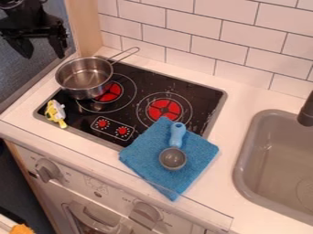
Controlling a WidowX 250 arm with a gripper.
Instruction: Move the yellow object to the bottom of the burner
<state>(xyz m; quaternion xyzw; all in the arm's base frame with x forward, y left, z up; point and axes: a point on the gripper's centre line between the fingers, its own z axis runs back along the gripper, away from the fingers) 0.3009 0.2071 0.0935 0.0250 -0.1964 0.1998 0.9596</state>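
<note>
Stovetop (196, 93) edge borders yellow toy (56, 112), cloth (198, 152) well apart.

A square blue terry cloth (143, 157) lies on the white countertop (229, 141) — the scoop with a light-blue handle and round grey bowl (177, 132) rests on it. Up and left of the cloth stands a round, shiny steel saucepan (84, 82) (its long metal handle angled away from the cloth). Right of the cloth is the grey rounded basin (278, 160); behind the cloth rises the white rectangular-tiled wall (207, 25) — and below-left of it sit two round grey knobs (46, 171).
</note>
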